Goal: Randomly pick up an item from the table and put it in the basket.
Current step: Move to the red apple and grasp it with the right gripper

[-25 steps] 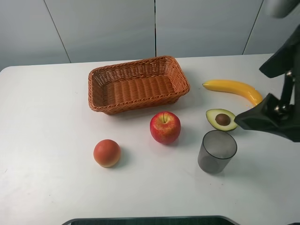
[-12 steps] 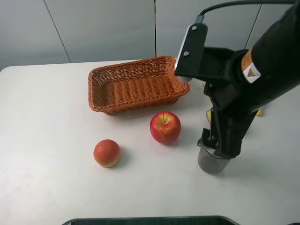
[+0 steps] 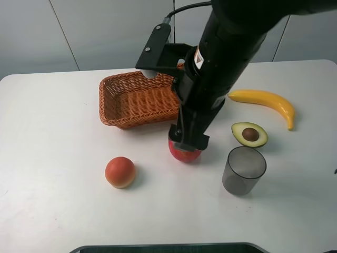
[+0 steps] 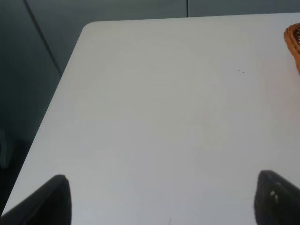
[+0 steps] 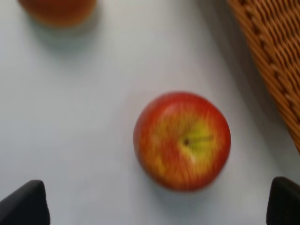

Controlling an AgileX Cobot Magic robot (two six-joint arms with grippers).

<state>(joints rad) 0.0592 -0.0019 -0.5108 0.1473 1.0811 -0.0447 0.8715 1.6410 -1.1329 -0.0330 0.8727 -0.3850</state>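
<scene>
Round red yellow-streaked apple point(image 5: 182, 140): blurred in right wrist view, mostly hidden under black right arm point(image 3: 210, 79) in high view. Orange-brown woven wicker basket point(image 3: 126, 100): right end hidden by arm. Small orange-red round fruit point(image 5: 58, 9): cut by frame edge.

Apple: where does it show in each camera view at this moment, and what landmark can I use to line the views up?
Exterior high: the apple sits just below the middle, in front of the basket, mostly covered by the right gripper.
Left wrist: not in view.
Right wrist: the apple fills the middle of the picture, stem up.
Shared landmark: the basket's woven edge shows in all three views.
</scene>
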